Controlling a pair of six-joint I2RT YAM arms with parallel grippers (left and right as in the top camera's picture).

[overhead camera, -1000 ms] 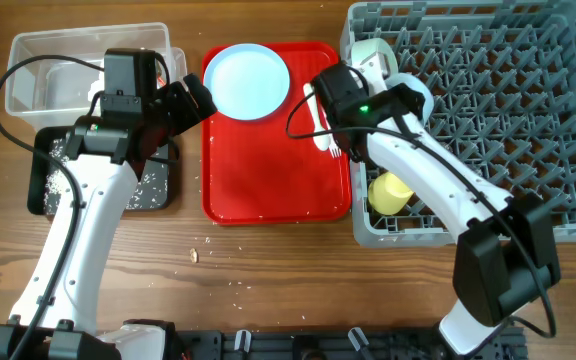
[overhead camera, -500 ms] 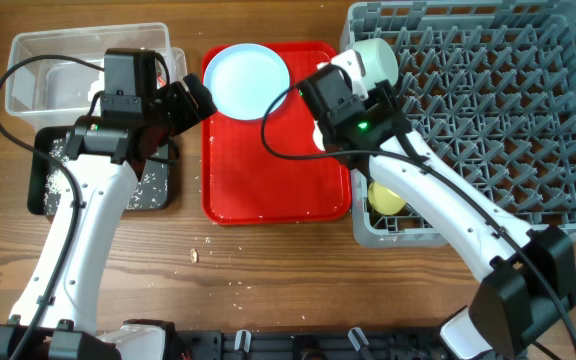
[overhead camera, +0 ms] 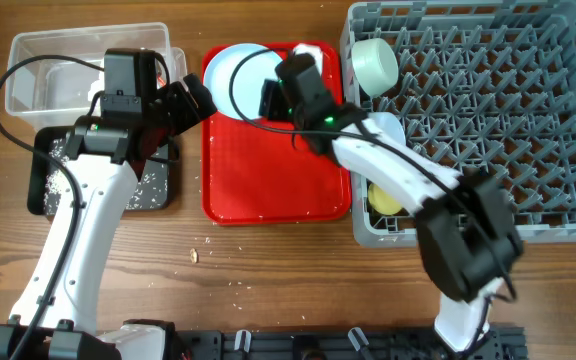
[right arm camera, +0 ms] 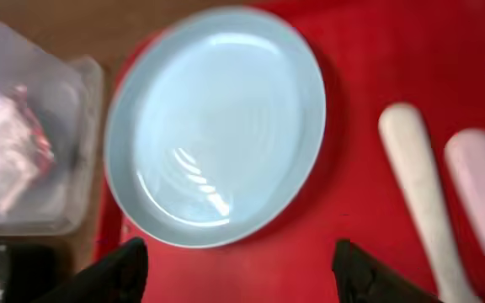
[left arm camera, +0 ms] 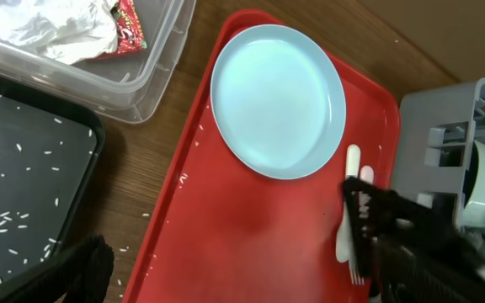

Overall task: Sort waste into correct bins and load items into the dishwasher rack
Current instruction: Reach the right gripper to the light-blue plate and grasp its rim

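The pale blue plate (overhead camera: pixel 230 75) lies at the far end of the red tray (overhead camera: pixel 268 170), clear in the left wrist view (left arm camera: pixel 278 99) and the right wrist view (right arm camera: pixel 217 126). My right gripper (overhead camera: pixel 267 98) hovers open and empty over its near edge (right arm camera: pixel 247 273). The white spoon and fork (left arm camera: pixel 349 198) lie on the tray's right side. My left gripper (overhead camera: pixel 196 100) is open and empty at the tray's left edge. Two pale bowls (overhead camera: pixel 373 62) and the yellow cup (overhead camera: pixel 389 196) sit in the grey rack (overhead camera: pixel 488 100). The napkin (left arm camera: pixel 49 25) and red wrapper (left arm camera: pixel 129 17) lie in the clear box (overhead camera: pixel 38 95).
The black tray (overhead camera: pixel 163 190) with scattered crumbs lies under my left arm, in front of the clear box. A few crumbs (overhead camera: pixel 194 255) lie on the wooden table in front of the red tray. The rack fills the right side.
My right gripper has left a bowl in the rack's left side and swung left, from the rack to above the plate on the red tray. The left arm has not moved.
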